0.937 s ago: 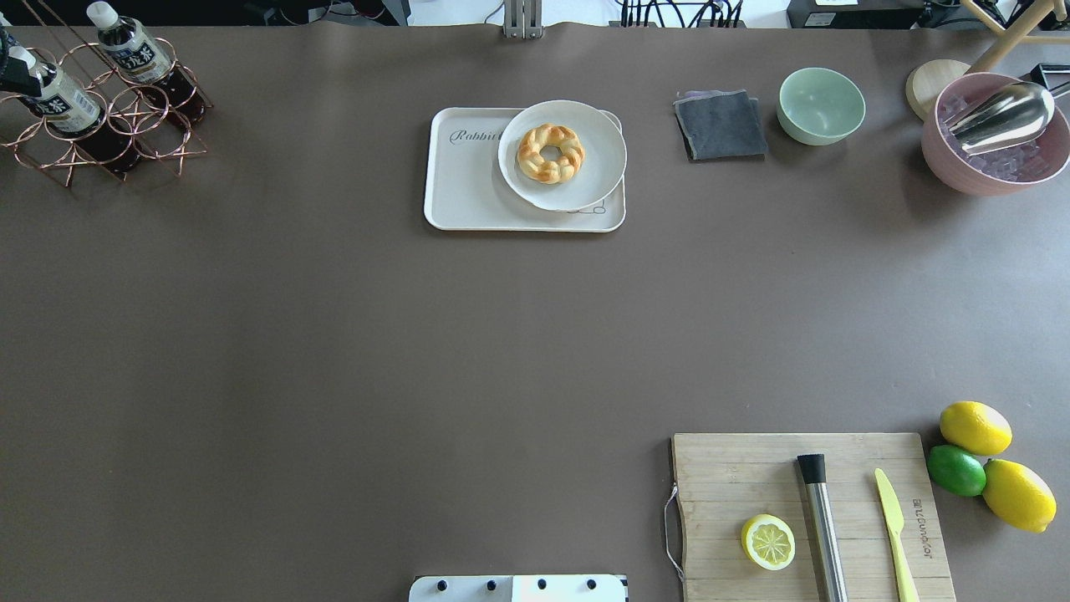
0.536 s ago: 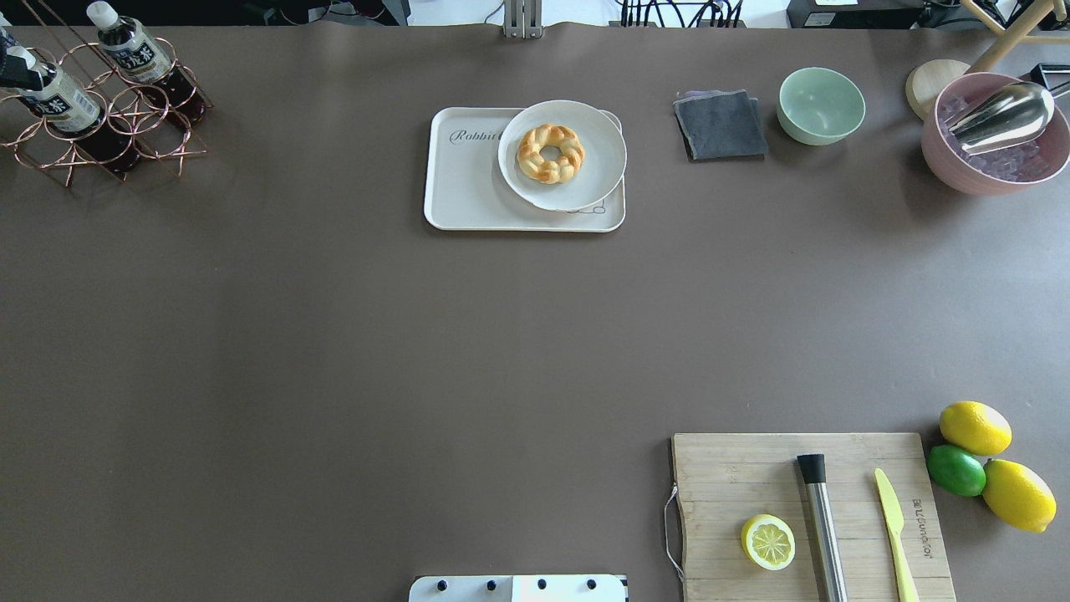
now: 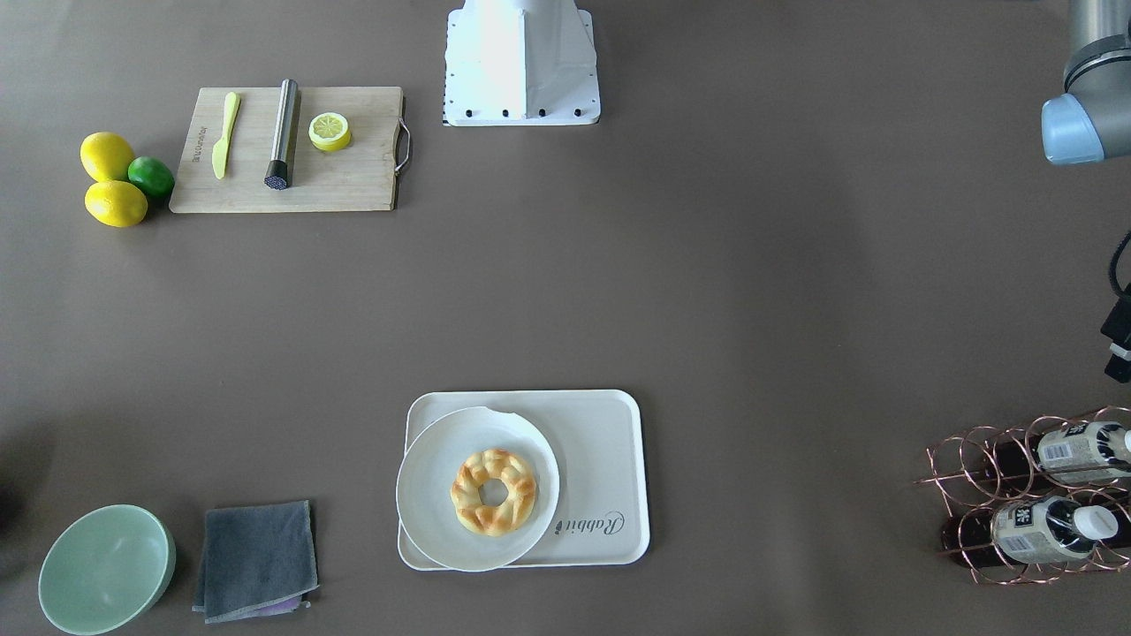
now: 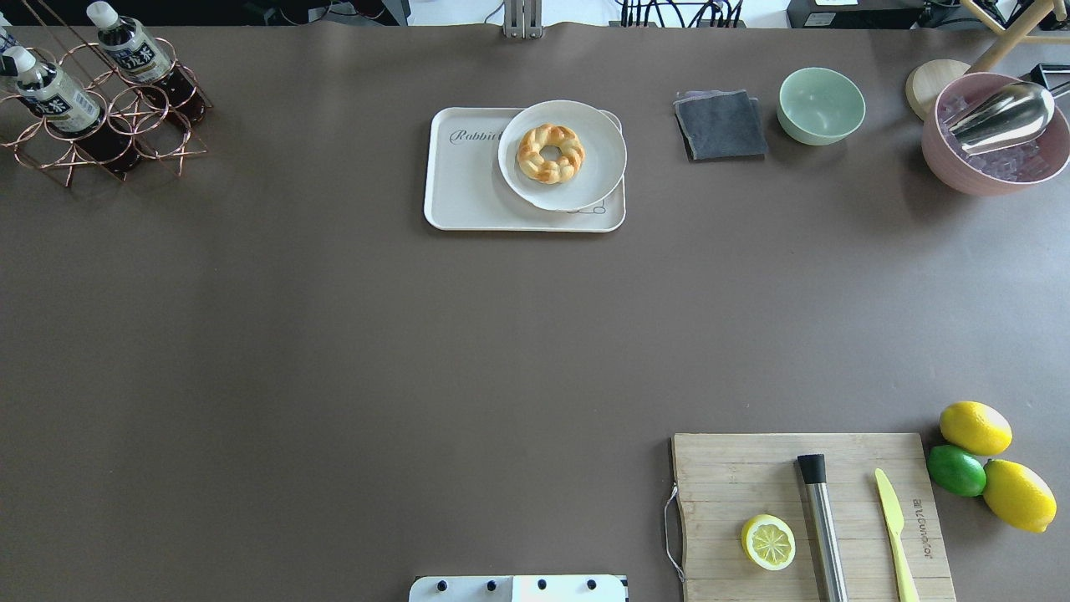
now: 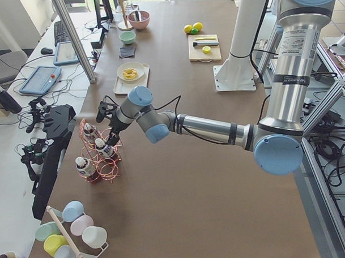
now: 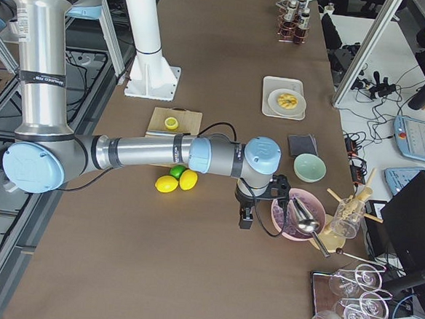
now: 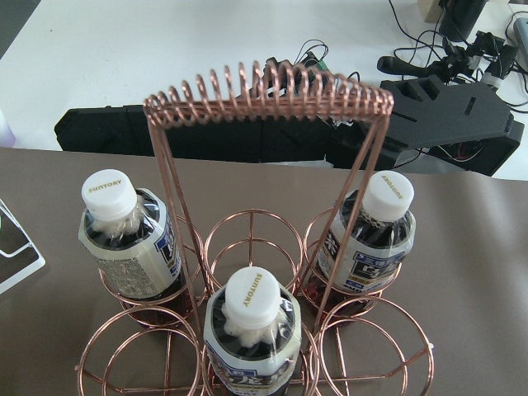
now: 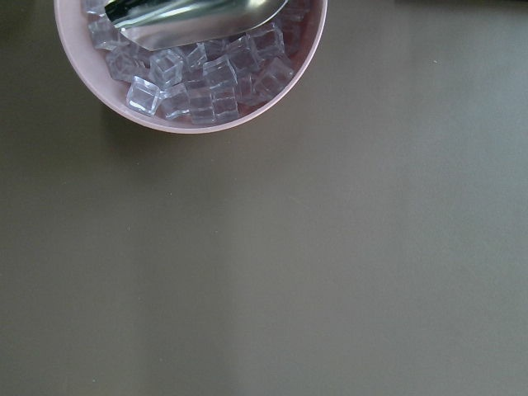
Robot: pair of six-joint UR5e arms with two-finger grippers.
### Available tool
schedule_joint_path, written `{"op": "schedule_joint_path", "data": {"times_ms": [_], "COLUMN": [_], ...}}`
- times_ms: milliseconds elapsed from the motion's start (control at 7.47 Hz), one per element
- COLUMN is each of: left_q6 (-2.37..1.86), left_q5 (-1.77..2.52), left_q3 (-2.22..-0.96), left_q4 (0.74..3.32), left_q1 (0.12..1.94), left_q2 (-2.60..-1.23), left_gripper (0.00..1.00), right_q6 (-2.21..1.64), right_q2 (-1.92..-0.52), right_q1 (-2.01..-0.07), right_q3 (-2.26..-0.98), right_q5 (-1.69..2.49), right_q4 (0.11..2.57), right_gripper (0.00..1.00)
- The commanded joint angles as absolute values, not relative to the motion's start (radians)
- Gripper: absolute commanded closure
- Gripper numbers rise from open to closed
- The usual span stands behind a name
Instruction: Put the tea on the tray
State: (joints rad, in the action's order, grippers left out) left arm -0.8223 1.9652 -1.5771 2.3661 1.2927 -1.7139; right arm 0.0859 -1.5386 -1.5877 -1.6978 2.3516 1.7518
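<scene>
Three tea bottles stand in a copper wire rack [image 7: 264, 82]: one at the left [image 7: 115, 227], one in front [image 7: 252, 326], one at the right [image 7: 375, 227]. Two of them show in the overhead view [image 4: 50, 92] [image 4: 138, 54]. The cream tray [image 4: 464, 188] lies mid-table with a round plate and a bread ring on it. My left gripper [image 5: 112, 135] hovers right above the rack; it is open. My right gripper [image 6: 245, 216] hangs beside the pink ice bowl [image 6: 285, 219]; it is open.
The white plate [image 4: 585, 180] with the bread ring [image 4: 550, 153] covers the tray's right part. A grey cloth [image 4: 720, 125], a green bowl [image 4: 821, 104] and the pink bowl with a scoop [image 4: 995, 134] stand at the back right. A cutting board [image 4: 736, 477], lemons and a lime lie at the front right.
The dark part of my left gripper seen at the overhead view's left edge by the nearer bottle has slid left out of that view. The bottles and tray have not moved.
</scene>
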Motion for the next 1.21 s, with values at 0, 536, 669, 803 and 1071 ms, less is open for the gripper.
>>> {"op": "schedule_joint_path", "data": {"times_ms": [0, 536, 669, 803, 1071], "left_q6": [-0.827, -0.865, -0.864, -0.861, -0.833], "left_q5": [1.882, 1.772, 1.772, 1.776, 1.782], "left_q3": [-1.468, -1.427, -1.399, -1.401, -1.401], "left_q4": [2.489, 2.488, 2.493, 2.493, 2.514], "left_q1": [1.289, 1.215, 1.209, 1.209, 1.209], "left_q2": [-1.732, -1.811, -1.815, -1.812, -1.799], "left_gripper": [0.03, 0.03, 0.06, 0.06, 0.06], "right_q6": [0.086, 0.086, 0.086, 0.086, 0.086], "right_q2": [-1.539, -1.539, -1.539, -1.539, -1.539], "right_q1": [-1.588, -1.588, -1.588, -1.588, -1.588], "right_q3": [-1.698, -1.694, -1.692, -1.692, -1.69], "right_q5": [2.353, 2.352, 2.352, 2.352, 2.352], "right_q4": [1.752, 1.752, 1.752, 1.752, 1.752], "right_gripper": [0.0, 0.0, 0.0, 0.0, 0.0]}}
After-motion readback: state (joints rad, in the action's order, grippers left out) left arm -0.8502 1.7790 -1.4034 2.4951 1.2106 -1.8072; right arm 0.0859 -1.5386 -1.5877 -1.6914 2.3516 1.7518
